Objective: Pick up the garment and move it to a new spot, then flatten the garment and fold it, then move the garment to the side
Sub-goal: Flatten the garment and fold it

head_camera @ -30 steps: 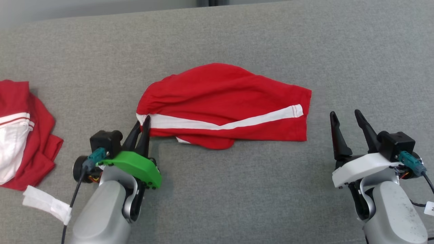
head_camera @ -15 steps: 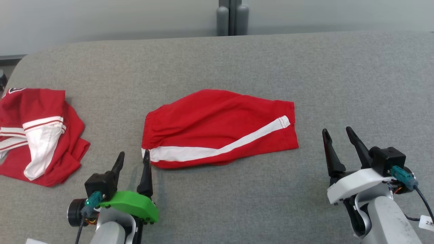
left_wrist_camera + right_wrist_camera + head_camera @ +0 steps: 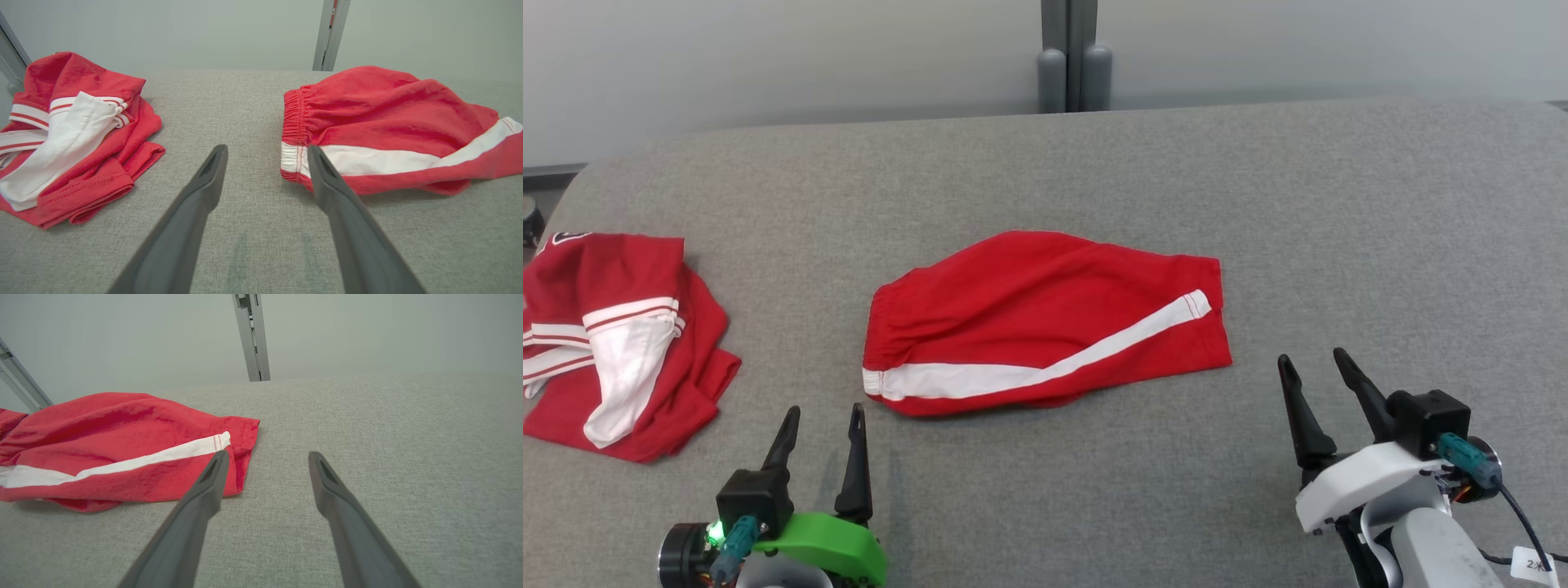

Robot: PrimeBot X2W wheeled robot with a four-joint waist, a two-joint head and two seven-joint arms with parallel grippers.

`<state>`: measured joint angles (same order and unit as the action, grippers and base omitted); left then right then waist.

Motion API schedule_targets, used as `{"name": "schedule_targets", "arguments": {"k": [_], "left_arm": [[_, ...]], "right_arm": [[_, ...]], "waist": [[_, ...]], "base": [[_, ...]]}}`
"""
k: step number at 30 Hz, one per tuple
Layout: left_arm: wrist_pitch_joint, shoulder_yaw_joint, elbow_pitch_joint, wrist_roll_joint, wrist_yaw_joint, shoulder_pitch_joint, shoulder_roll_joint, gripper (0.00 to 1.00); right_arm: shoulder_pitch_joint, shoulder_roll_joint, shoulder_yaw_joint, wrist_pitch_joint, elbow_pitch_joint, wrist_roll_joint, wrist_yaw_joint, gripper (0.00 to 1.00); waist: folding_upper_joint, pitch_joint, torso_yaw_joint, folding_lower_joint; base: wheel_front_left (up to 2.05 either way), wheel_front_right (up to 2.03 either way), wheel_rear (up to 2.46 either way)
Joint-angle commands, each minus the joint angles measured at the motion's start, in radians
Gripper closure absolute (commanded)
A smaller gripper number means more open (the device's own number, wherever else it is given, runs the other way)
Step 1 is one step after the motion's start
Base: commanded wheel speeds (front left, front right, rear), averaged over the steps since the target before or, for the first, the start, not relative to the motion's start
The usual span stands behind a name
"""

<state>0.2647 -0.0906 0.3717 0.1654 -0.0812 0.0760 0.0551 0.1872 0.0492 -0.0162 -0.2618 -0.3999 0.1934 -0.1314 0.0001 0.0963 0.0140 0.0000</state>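
Note:
The garment (image 3: pixel 1045 318) is a pair of red shorts with a white side stripe, lying folded in half in the middle of the grey surface, waistband to the left. My left gripper (image 3: pixel 822 411) stands open just in front of the waistband corner, apart from the cloth; the left wrist view shows the shorts (image 3: pixel 392 130) past its right finger and the left gripper (image 3: pixel 265 153) with nothing between its fingers. Open too, my right gripper (image 3: pixel 1311 359) stays off the leg hem to the right, and in the right wrist view the right gripper (image 3: pixel 265 457) has the shorts (image 3: pixel 122 449) on its left.
A crumpled red and white shirt (image 3: pixel 613 343) lies at the left edge of the grey padded surface (image 3: pixel 1339 229). A grey post (image 3: pixel 1072 57) stands behind the far edge against a pale wall. Bare grey fabric spreads to the right and in front.
My left gripper let go of the waistband corner, opened and drew back toward me. The head camera tilted up, so the whole scene shifted down. The shorts now lie flatter.

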Motion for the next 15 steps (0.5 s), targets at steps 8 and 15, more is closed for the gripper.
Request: {"name": "schedule_targets", "arguments": {"k": [8, 15], "left_arm": [[-0.001, -0.015, -0.012, 0.009, -0.021, 0.059, -0.004, 0.00], [-0.001, -0.028, -0.006, 0.027, -0.025, 0.090, -0.003, 0.00]], "right_arm": [[0.137, 0.004, -0.084, -0.005, -0.098, 0.015, 0.001, 0.00], [0.271, 0.004, -0.120, -0.005, -0.237, 0.035, 0.001, 0.00]], "waist": [[-0.0001, 0.086, 0.038, 0.0000], [-0.0001, 0.142, 0.071, 0.0000]], "base": [[0.00, 0.00, 0.00], [0.00, 0.00, 0.00]]}}
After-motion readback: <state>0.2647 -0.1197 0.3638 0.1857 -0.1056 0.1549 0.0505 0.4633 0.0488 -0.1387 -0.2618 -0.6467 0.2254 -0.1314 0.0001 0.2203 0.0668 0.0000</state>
